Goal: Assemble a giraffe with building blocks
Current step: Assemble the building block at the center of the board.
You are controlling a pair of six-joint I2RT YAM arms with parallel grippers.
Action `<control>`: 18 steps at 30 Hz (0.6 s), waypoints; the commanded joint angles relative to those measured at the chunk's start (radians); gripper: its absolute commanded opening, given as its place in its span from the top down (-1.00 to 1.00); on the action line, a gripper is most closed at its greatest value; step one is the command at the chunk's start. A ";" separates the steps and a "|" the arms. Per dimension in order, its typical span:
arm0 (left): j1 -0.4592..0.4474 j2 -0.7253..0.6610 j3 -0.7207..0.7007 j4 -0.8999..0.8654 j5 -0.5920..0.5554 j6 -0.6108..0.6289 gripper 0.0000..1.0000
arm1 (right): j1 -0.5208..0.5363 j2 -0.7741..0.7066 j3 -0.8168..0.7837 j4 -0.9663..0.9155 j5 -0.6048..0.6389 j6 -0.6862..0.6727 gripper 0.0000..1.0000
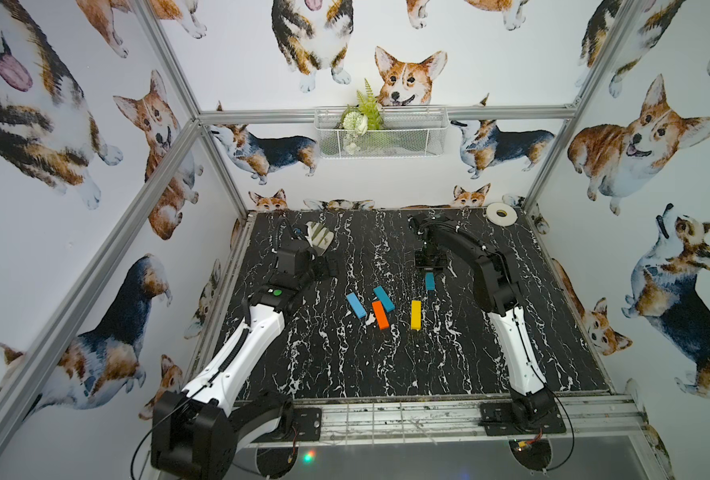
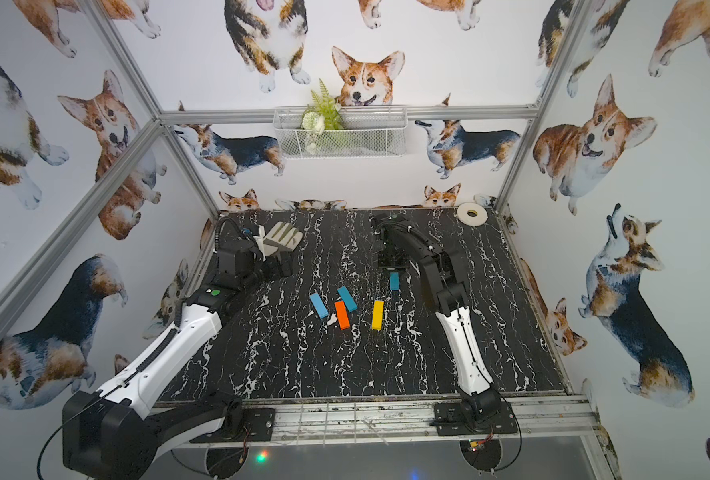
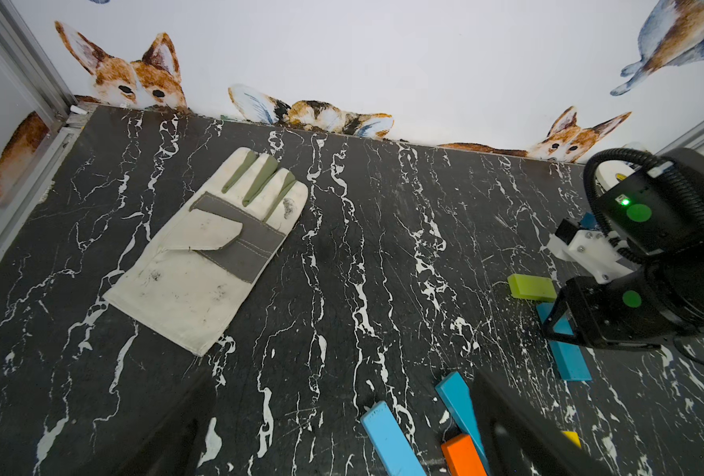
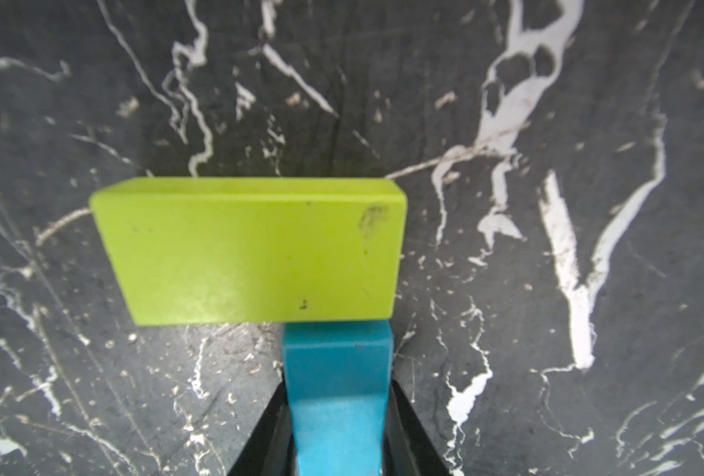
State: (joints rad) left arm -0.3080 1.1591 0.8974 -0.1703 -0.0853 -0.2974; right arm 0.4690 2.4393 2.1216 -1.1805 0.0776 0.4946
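Note:
My right gripper (image 4: 338, 445) is shut on a teal block (image 4: 338, 371) held low over the black marble table. The block's far end butts against the long side of the lime green block (image 4: 251, 251), near one end. In both top views the gripper (image 1: 430, 266) hides the green block and only the teal block (image 1: 430, 281) shows. The light blue (image 1: 356, 305), second teal (image 1: 383, 298), orange (image 1: 380, 315) and yellow (image 1: 415, 314) blocks lie loose mid-table. My left gripper (image 1: 328, 266) hangs open and empty left of them, above the table.
A white and grey glove (image 1: 319, 237) lies at the back left beside the left arm. A white tape roll (image 1: 500, 214) sits in the back right corner. Aluminium frame posts and walls (image 1: 237, 249) close in the table sides.

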 commanded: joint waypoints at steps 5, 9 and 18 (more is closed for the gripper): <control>-0.003 -0.001 0.008 0.022 0.004 0.001 -1.00 | -0.006 0.029 0.017 0.114 0.048 0.007 0.45; -0.003 -0.001 0.006 0.022 0.006 0.001 -1.00 | -0.006 0.028 0.018 0.109 0.050 0.006 0.33; -0.002 -0.004 0.007 0.023 0.007 0.003 -1.00 | -0.005 0.027 0.017 0.114 0.047 -0.010 -0.36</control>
State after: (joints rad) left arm -0.3088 1.1591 0.8974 -0.1703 -0.0845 -0.2962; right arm 0.4625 2.4485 2.1437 -1.1774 0.1062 0.4767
